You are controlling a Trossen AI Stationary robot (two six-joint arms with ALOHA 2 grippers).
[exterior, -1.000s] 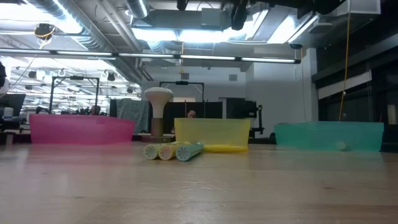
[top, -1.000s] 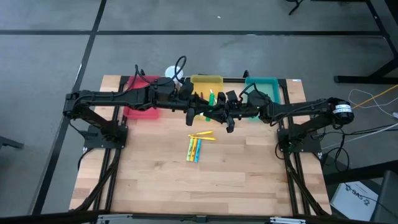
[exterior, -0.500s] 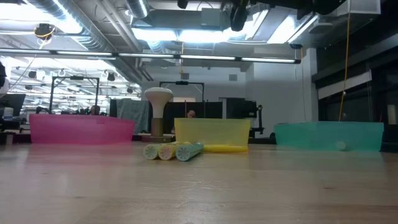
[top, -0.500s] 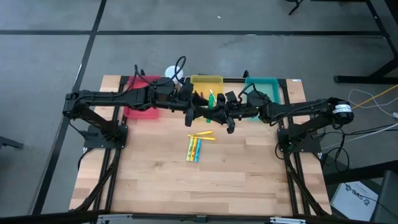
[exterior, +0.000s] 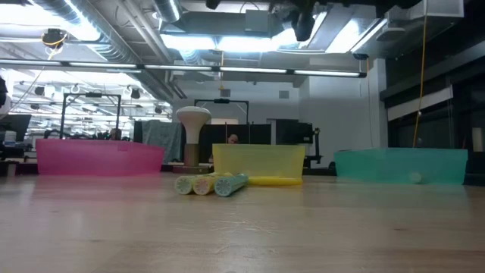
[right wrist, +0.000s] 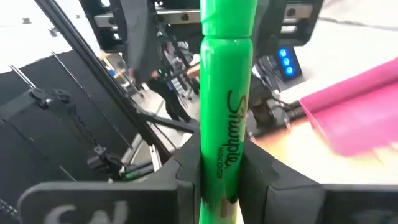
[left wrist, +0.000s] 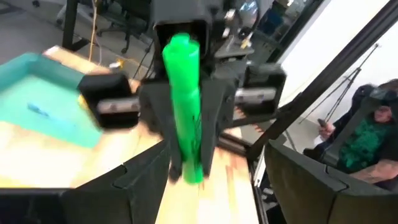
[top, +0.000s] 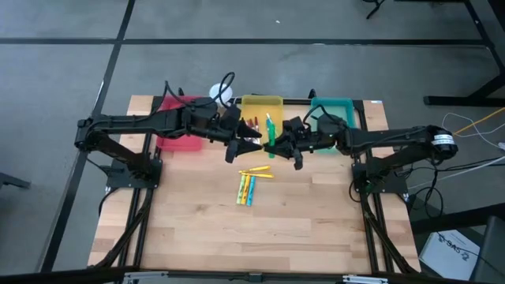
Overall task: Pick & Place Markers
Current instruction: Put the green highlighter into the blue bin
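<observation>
markers are the job, and the green marker [right wrist: 227, 106] now sits clenched between my right gripper [top: 272, 144] fingers alone, upright above the front edge of the yellow tray [top: 276, 102]. a second ago both my claws met at it; since then my left gripper [top: 251, 145] has sprung wide, let go and drawn back a little toward the red tray [top: 170, 143], its fingers spread with nothing between them. i read that as a handover finished: the pen has passed from left to right. what remains, i judge, is to carry it to a tray, possibly the teal tray [top: 344, 103], though i can't tell the target from here. five more markers [top: 248, 188] lie loose on the table [top: 205, 229] in front, well apart from both claws.
</observation>
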